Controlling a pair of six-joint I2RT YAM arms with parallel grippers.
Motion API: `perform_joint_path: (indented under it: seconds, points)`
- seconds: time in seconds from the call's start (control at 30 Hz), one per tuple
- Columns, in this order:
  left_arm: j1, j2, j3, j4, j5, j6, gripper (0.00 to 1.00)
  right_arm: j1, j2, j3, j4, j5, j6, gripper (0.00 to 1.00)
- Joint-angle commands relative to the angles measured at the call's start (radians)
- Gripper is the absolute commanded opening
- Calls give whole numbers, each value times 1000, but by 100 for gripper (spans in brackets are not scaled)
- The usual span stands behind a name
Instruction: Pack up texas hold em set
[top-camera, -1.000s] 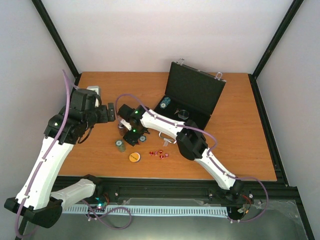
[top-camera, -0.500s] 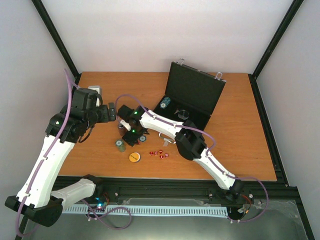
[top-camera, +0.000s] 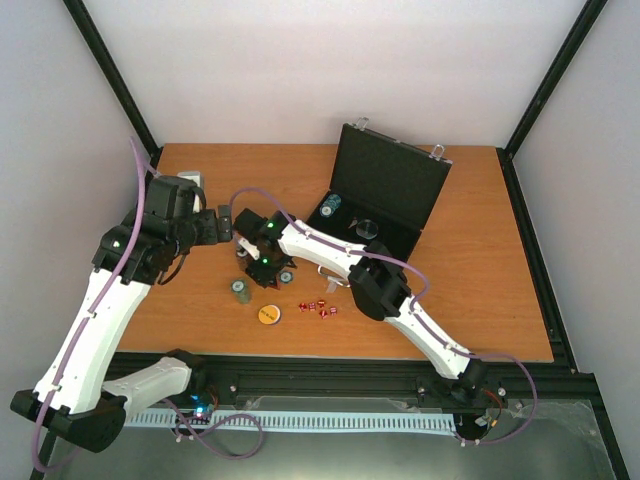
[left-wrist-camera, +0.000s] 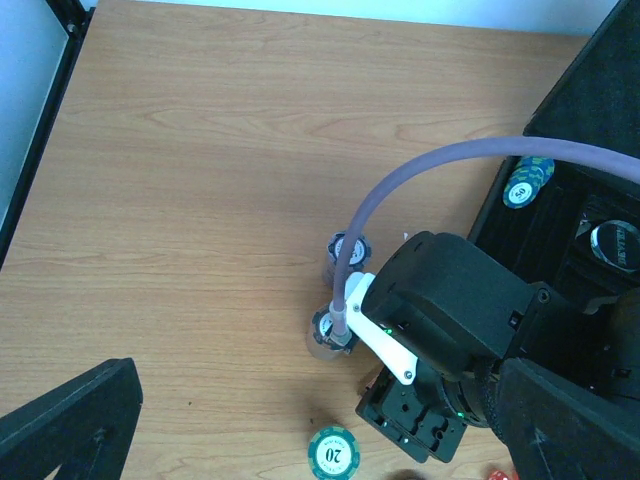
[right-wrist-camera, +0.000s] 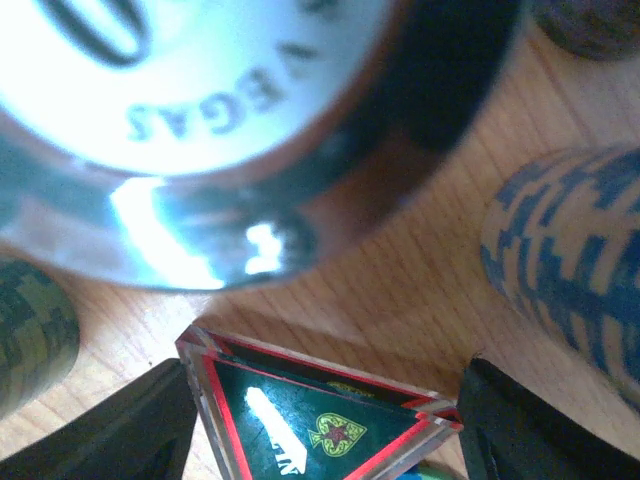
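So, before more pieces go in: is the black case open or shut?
Open. The black case has its lid standing up on the far side, and a blue chip stack lies inside the base.

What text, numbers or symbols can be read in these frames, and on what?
"20": green chip.
"VEGAS": white top of the chip stack closest to the right wrist camera.
Spade sign: triangle; its lettering is cut off and unreadable.
Label on the blue chip in the case: too blurred.

Black case (top-camera: 395, 180); orange disc (top-camera: 268, 314); red-edged dark triangle (right-wrist-camera: 320, 425).
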Motion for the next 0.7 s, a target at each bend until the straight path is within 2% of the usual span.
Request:
perform_joint_path:
  seconds: [0.0, 0.17, 0.67]
  points:
    - [2, 1, 6, 24, -2, 3, 100, 5, 49, 1, -31, -39, 8, 67]
    - [2, -2, 1, 25, -1, 3, 100, 5, 42, -7, -41, -14, 19, 58]
    - [2, -1, -7, 34, 3, 12, 100, 5, -29, -38, -49, 95, 44, 37]
